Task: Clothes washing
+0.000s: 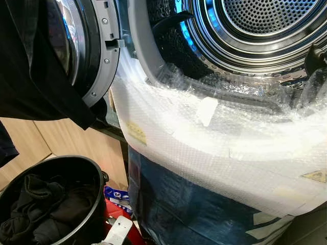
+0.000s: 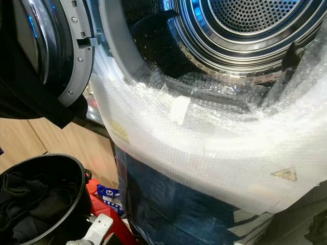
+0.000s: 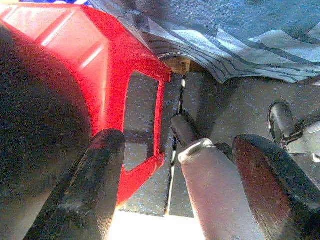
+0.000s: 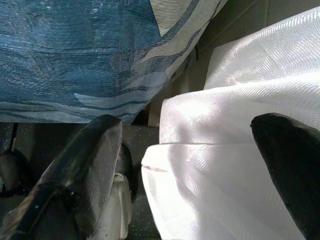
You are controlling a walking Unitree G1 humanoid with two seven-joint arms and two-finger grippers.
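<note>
A: Your left gripper [image 3: 170, 185] hangs low with its two black fingers spread wide and nothing between them, pointing down at the speckled dark floor [image 3: 225, 100] beside the red stool [image 3: 107, 65]. Your right gripper [image 4: 190, 170] is just as wide apart and empty, aimed down past a white sheet [image 4: 225, 150] and the blue patterned wrap [image 4: 75, 50].

B: And the washing?

A: Dark clothes [image 1: 41, 209] lie bunched in the black bucket [image 1: 97, 176] at your lower left, its mouth facing up. Another dark garment [image 1: 30, 66] hangs over the open washer door [image 1: 94, 56], its length running downward.

B: Which way does the machine face?

A: The washing machine [image 1: 214, 148] opens toward you. Its perforated steel drum [image 1: 265, 20] runs back along a level axis. White bubble wrap [image 1: 204, 132] covers the front panel, blue wrap below.

B: What do your head views give you that the wrists do not?

A: The drum, door and bucket. The wrist views give you the floor, and the left one the stool's legs.
</note>
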